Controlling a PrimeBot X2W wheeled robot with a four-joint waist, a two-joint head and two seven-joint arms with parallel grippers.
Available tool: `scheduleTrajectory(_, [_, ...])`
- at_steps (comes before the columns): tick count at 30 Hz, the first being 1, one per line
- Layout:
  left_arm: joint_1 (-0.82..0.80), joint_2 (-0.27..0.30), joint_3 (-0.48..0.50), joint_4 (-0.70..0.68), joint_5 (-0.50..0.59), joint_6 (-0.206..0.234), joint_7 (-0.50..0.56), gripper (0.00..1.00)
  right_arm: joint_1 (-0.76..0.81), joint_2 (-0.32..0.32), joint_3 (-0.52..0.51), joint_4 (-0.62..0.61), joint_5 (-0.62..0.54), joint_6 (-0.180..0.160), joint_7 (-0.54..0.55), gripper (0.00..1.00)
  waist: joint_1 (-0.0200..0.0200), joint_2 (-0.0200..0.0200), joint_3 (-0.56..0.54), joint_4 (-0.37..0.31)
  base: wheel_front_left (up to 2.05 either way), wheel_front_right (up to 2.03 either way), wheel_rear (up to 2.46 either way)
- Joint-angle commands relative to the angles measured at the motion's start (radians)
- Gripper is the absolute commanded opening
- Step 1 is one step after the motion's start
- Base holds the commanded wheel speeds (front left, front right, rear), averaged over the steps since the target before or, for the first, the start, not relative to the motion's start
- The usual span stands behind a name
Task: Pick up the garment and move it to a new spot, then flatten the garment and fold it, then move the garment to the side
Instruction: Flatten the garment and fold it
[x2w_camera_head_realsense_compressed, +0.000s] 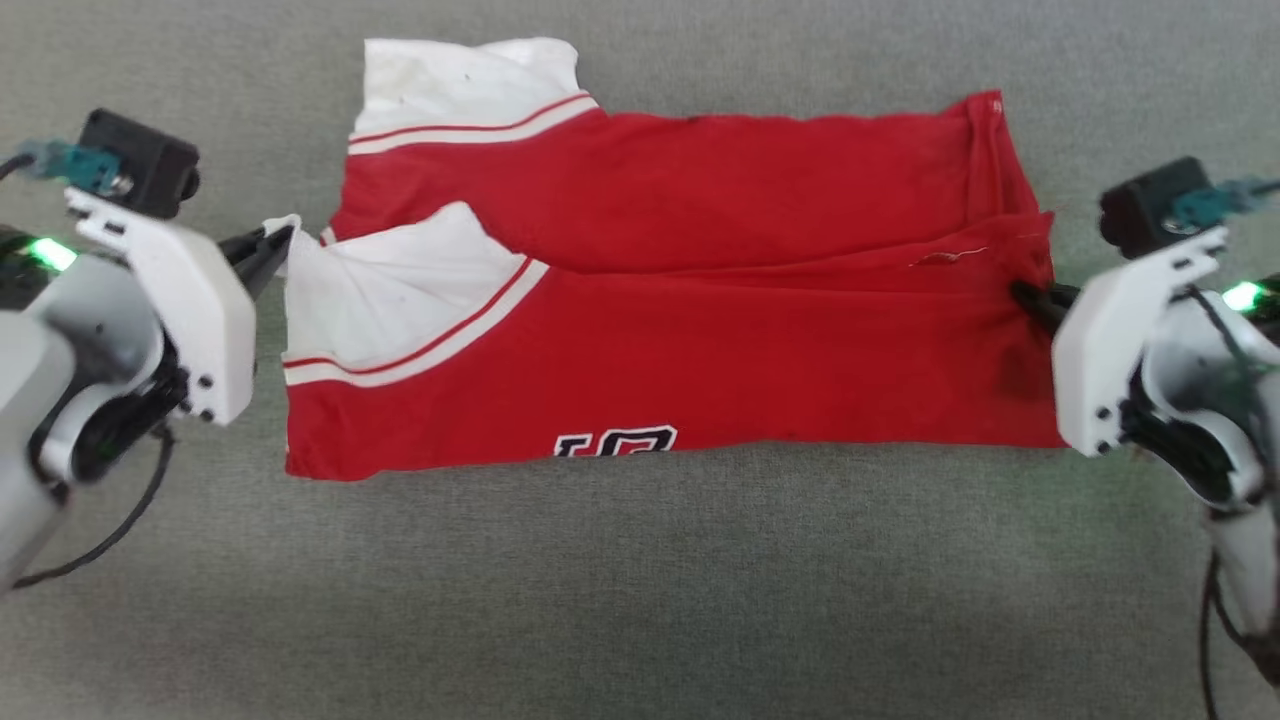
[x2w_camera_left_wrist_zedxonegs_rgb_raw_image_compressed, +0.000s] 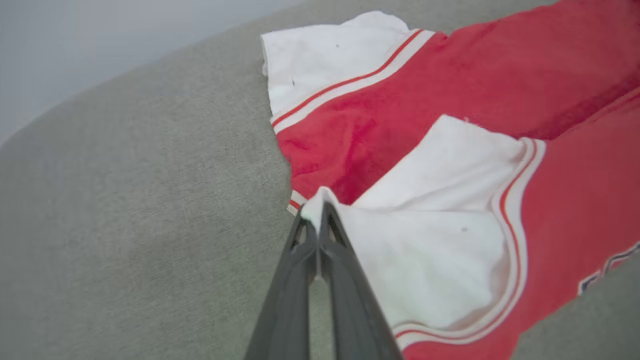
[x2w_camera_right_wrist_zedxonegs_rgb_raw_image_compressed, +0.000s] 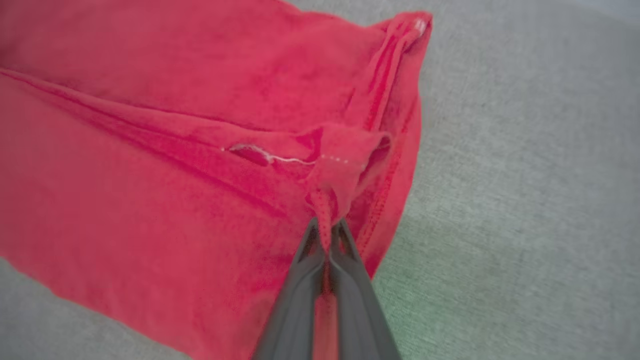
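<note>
Red garment: a jersey lying lengthwise across the middle of the head view, folded along its length so that a near layer overlaps a far one; sleeves point to the robot's left, the bottom edge to its right.
Grey-green surface: a felt-like covering that bears the garment; whether it tops a desk or a floor is not clear from these views.
White near sleeve: edged with red-white striped trim and resting on the near red layer; its outer corner rises to a small peak at the left tool.
White far sleeve: same trim, flat on the surface at the far left corner.
Black number: white-outlined, cut off by the near fold so that only part shows.
Grip of left tool: fingers pressed together, with the white sleeve corner pinched between their tips.
Grip of right tool: fingers pressed together on a bunched pleat of red cloth at the garment's right end, seen closely in the right wrist view.
Red hem: stitched double edge running down the right end, gathered toward the right tool.
White thread: a loose strand lying on the red cloth just beyond the pinched pleat.
Green lights: one lit on each forearm.
</note>
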Motion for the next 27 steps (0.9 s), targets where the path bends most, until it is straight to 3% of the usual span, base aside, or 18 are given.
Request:
scheduleTrajectory(1, [-0.021,-0.020,-0.006,0.045,0.003,-0.018,0.005,0.00,-0.024,0.009,0.013,0.030,-0.006,-0.002,-0.010,0.00,0.0000,0.0000,0.014,-0.007,0.00,0.00,0.00])
scheduleTrajectory(6, [-0.063,-0.131,-0.031,0.276,-0.017,-0.100,0.028,0.00,-0.107,0.042,0.085,0.186,-0.014,-0.002,-0.042,0.00,0.0000,0.0000,0.033,-0.021,0.00,0.00,0.00])
scheduleTrajectory(7, [-0.067,-0.149,-0.031,0.319,-0.030,-0.110,0.031,0.09,-0.117,0.050,0.098,0.215,-0.007,-0.002,-0.045,0.08,0.0000,0.0000,0.034,-0.023,0.00,0.00,0.00])
scheduleTrajectory(8, [-0.070,-0.166,-0.032,0.358,-0.038,-0.118,0.036,0.09,-0.128,0.052,0.113,0.236,-0.008,-0.002,-0.050,0.19,0.0000,0.0000,0.035,-0.025,0.00,0.00,0.00])
scheduleTrajectory(10, [-0.075,-0.194,-0.032,0.424,-0.052,-0.131,0.041,0.77,-0.146,0.054,0.137,0.265,-0.011,-0.002,-0.062,0.49,0.0000,0.0000,0.034,-0.027,0.00,0.00,0.00])
scheduleTrajectory(11, [-0.081,-0.201,-0.028,0.449,-0.060,-0.136,0.042,1.00,-0.152,0.055,0.147,0.272,-0.005,-0.002,-0.072,0.74,0.0000,0.0000,0.032,-0.028,0.00,0.00,0.00])
scheduleTrajectory(12, [-0.088,-0.207,-0.022,0.465,-0.071,-0.138,0.040,1.00,-0.158,0.051,0.151,0.277,-0.003,-0.002,-0.080,1.00,0.0000,0.0000,0.029,-0.029,0.00,0.00,0.00])
scheduleTrajectory(21, [-0.090,-0.159,-0.022,0.434,-0.094,-0.144,0.081,1.00,-0.118,0.015,0.103,0.173,0.010,-0.002,-0.169,1.00,0.0000,0.0000,-0.012,-0.020,0.00,0.00,0.00])
scheduleTrajectory(27, [-0.039,-0.058,-0.020,0.236,-0.110,-0.047,0.148,1.00,-0.012,0.030,-0.027,0.031,-0.032,-0.002,-0.237,1.00,0.0000,0.0000,-0.036,-0.009,0.00,0.00,0.00])
